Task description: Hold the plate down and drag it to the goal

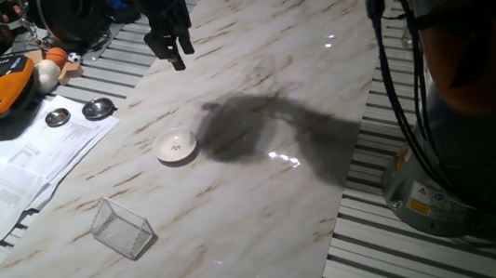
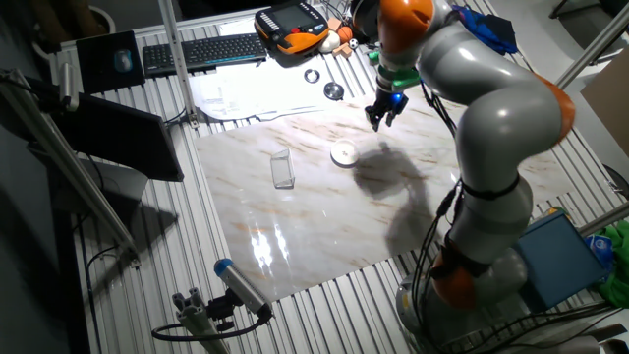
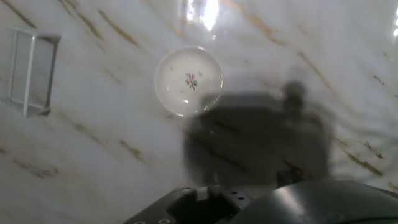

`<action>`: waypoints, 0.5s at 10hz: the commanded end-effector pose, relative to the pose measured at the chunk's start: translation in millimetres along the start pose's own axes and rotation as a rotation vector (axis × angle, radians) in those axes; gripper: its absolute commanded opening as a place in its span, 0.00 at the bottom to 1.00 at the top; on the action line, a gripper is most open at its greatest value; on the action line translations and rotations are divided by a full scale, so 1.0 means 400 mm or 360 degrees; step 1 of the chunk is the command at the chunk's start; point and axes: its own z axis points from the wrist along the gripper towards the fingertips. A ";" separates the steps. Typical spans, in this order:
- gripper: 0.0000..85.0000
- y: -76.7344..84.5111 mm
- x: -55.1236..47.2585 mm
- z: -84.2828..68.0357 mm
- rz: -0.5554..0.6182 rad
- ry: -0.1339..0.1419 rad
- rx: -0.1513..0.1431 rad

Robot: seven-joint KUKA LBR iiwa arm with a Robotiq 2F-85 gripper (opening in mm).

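Hand view shows the plate (image 3: 188, 81), small, round, white, with a tiny floral motif at its centre, upper middle of frame on the marble desk (image 3: 93, 143); gripper (image 1: 169, 47) hangs above, apparently empty, jaws about half open.

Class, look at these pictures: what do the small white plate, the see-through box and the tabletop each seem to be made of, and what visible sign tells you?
Plate: probably glazed ceramic; glossy white with a small floral mark.
Box: likely clear plastic or wire frame; the table shows through between pale edges.
Tabletop: polished marble look, possibly laminate; brown veins and glare spots.
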 end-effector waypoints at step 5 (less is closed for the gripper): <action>0.00 0.000 0.000 0.000 0.0006 0.0067 0.0002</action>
